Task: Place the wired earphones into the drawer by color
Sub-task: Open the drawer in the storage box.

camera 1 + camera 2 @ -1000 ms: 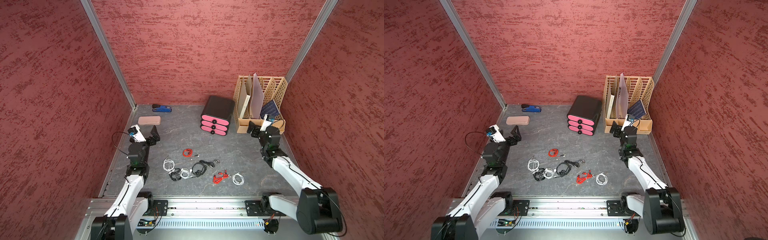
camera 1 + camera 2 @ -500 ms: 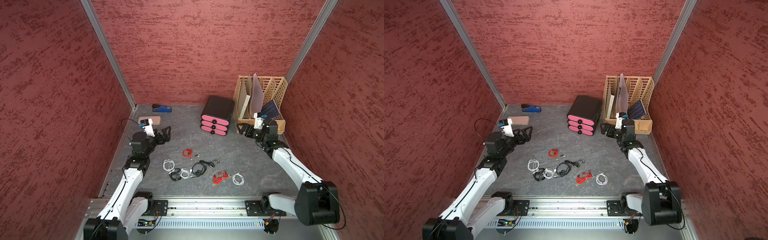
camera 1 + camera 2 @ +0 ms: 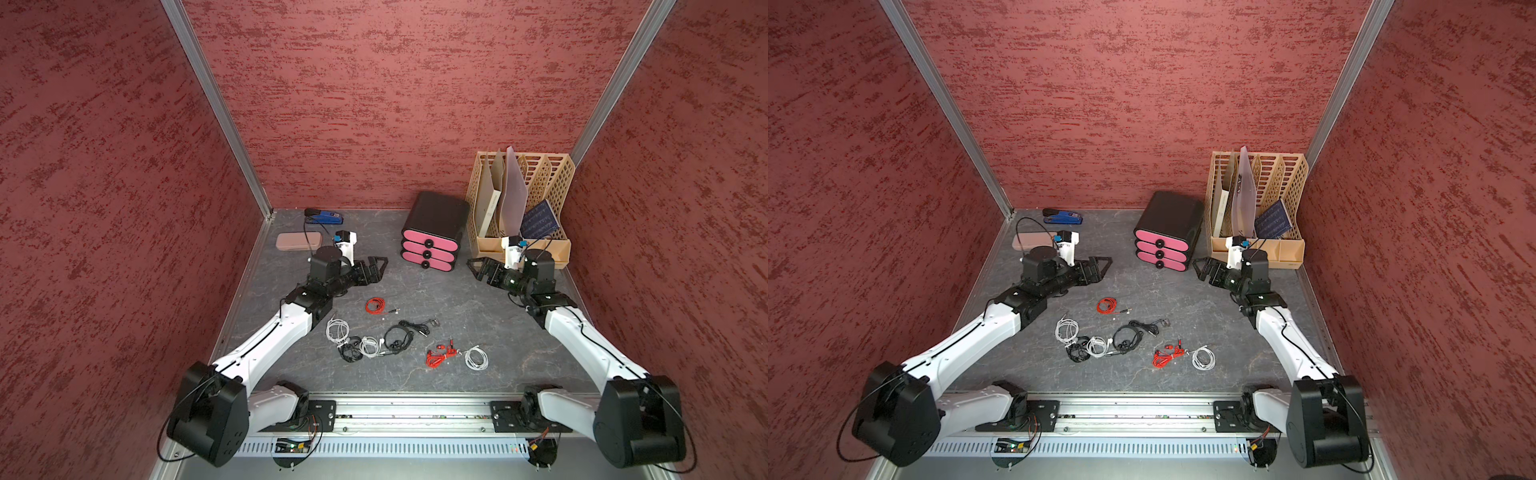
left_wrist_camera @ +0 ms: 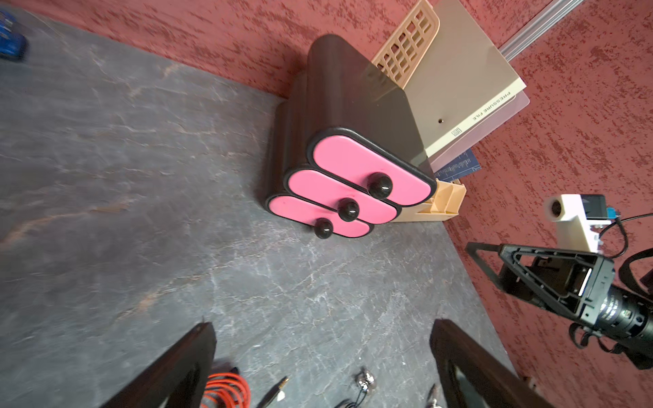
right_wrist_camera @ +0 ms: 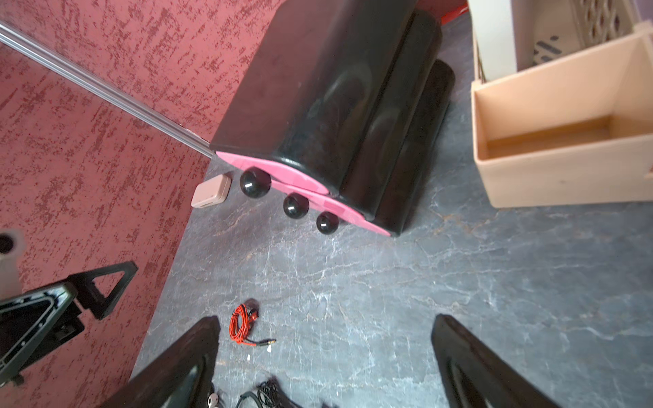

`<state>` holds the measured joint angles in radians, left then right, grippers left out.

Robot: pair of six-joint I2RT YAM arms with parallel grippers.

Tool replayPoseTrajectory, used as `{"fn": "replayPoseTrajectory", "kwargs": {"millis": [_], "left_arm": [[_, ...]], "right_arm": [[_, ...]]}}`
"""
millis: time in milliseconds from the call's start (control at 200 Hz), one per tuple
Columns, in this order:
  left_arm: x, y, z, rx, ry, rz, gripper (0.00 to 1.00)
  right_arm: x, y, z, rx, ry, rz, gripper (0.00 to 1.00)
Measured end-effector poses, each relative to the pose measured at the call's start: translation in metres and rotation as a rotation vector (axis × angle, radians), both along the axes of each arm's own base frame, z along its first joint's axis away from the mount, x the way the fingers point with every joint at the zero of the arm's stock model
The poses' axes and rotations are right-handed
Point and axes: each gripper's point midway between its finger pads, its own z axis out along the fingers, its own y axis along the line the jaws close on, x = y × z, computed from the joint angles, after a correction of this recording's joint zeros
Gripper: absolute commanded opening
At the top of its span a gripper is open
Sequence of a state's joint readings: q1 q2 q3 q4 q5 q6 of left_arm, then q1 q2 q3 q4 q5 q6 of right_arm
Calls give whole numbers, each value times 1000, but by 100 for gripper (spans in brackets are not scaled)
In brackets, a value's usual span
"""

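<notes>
Much bare surface (image 3: 490, 307) lies open before the shut three-tier drawer (image 3: 436, 216) at the back, the left claw (image 3: 379, 268) and right claw (image 3: 474, 267) gape wide and empty either side, and seven earphones (image 3: 370, 345) lie loose toward the front edge, middle bundles tangled, hard to separate.

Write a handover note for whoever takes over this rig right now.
Left gripper: open, empty, aimed at the drawers.
Right gripper: open, empty, on their other side.
All seven earphones lie on the table in front of the drawers: red ones, white ones, black ones.
Done: nothing sorted; all three drawers are shut.
Left: open the drawers, put every bundle in by color.
</notes>
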<state>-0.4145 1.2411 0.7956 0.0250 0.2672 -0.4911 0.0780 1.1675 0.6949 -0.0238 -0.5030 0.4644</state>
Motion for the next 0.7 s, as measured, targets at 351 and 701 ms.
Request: {"fn": "replayPoseTrajectory", "kwargs": {"millis": [351,701], "left_arm": [[22,-68,-12,-36,59,-58,99],[58,-92,-33,-84,90,6,86]], "right_arm": [[-10,1,-10,8,-7,6,99],[-9,1,-4,22,-24,0,98]]}}
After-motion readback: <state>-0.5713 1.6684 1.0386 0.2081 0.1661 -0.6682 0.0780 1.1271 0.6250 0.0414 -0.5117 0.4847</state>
